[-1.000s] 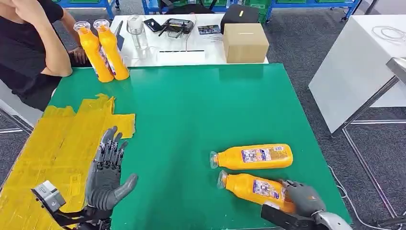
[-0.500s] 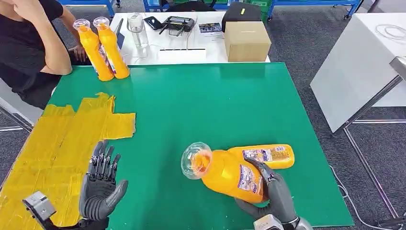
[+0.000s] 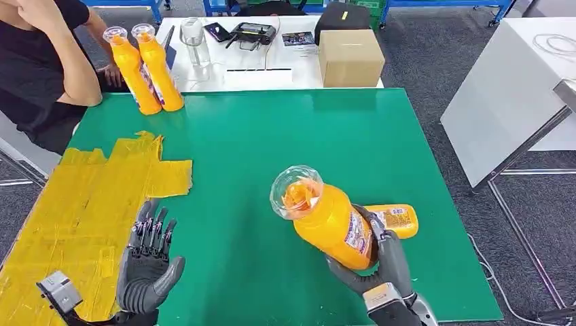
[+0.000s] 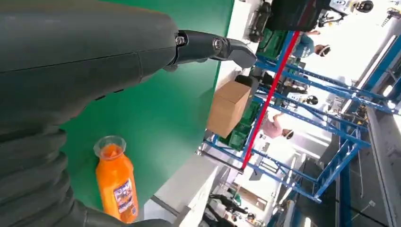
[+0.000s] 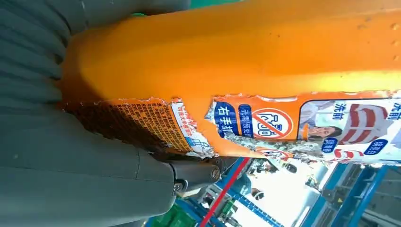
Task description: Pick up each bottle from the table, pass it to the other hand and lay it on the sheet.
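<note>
My right hand [image 3: 380, 261] grips an orange bottle [image 3: 326, 217] with a clear cap, lifted off the green table [image 3: 272, 149] and tilted with its cap toward the left. The right wrist view shows that bottle's torn label [image 5: 283, 123] close against the hand [image 5: 71, 156]. A second orange bottle [image 3: 397, 219] lies on the table just behind it. My left hand [image 3: 146, 261] hovers open, fingers spread, over the edge of the yellow sheet [image 3: 81, 204]. In the left wrist view the second bottle [image 4: 116, 182] lies past my left hand [image 4: 71, 71].
Two more orange bottles [image 3: 142, 68] stand upright at the table's far left corner, next to a seated person [image 3: 41, 68]. Behind the green table a white table [image 3: 272, 68] carries a cardboard box [image 3: 350, 58], a glass jar and devices. Another white table [image 3: 502, 95] stands at the right.
My right hand lifted the near bottle off the table and swung it up and leftward. My left hand drew slightly back toward me.
</note>
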Robot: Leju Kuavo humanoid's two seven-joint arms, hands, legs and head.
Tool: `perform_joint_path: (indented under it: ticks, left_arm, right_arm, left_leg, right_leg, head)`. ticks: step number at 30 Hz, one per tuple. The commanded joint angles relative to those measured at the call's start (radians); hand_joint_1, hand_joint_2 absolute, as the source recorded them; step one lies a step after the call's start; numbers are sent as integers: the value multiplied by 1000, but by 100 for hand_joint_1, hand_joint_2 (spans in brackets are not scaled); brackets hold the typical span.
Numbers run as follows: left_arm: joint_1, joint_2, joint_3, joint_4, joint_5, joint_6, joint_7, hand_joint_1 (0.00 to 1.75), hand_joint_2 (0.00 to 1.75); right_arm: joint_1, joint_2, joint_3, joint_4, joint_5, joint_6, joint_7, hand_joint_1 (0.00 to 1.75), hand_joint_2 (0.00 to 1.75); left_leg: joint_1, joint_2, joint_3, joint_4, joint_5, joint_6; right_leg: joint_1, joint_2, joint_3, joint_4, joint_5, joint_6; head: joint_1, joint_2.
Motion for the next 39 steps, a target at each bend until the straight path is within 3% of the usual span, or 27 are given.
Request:
perform_joint_path:
  ticks: [1, 5, 14, 15, 29, 39]
  left_arm:
    - [-53, 79, -81, 70, 45, -36, 12, 0, 175]
    - [-78, 81, -95, 79, 48, -45, 12, 0, 175]
    - [-94, 71, -87, 82, 49, -58, 12, 0, 175]
    - [-95, 70, -86, 82, 50, -60, 11, 0, 175]
    - [-101, 58, -69, 91, 39, -71, 19, 0, 175]
    - [-113, 60, -98, 104, 50, -82, 32, 0, 175]
  right_arm:
    - [-189, 84, -31, 205, -34, 82, 21, 175, 175]
    - [-307, 111, 25, 315, -39, 130, 62, 175, 175]
    - [-421, 157, 174, 425, 8, 164, 126, 175, 175]
    - [-430, 158, 183, 437, 8, 165, 128, 175, 175]
    - [-498, 183, 326, 525, 44, 212, 183, 175, 175]
    - [-543, 201, 356, 587, 44, 221, 202, 175, 175]
  left_leg:
    - [0, 2, 1, -2, 1, 0]
    - [0, 4, 1, -2, 2, 0]
    - [0, 7, 1, -2, 1, -1]
    - [0, 3, -1, -2, 1, -1]
    - [0, 1, -2, -1, 1, 0]
    - [0, 0, -3, -1, 1, 0]
  right_leg:
    - [0, 3, 0, -2, 2, 0]
    - [1, 5, -1, -2, 3, -1]
    - [1, 8, -2, -1, 3, -1]
    - [1, 3, -2, 0, 2, -1]
    - [1, 1, -2, 0, 1, 0]
    - [1, 0, -3, 0, 1, 0]
  head:
    - [0, 0]
    - [0, 0]
    - [0, 0]
    - [0, 0]
    - [0, 0]
    - [0, 0]
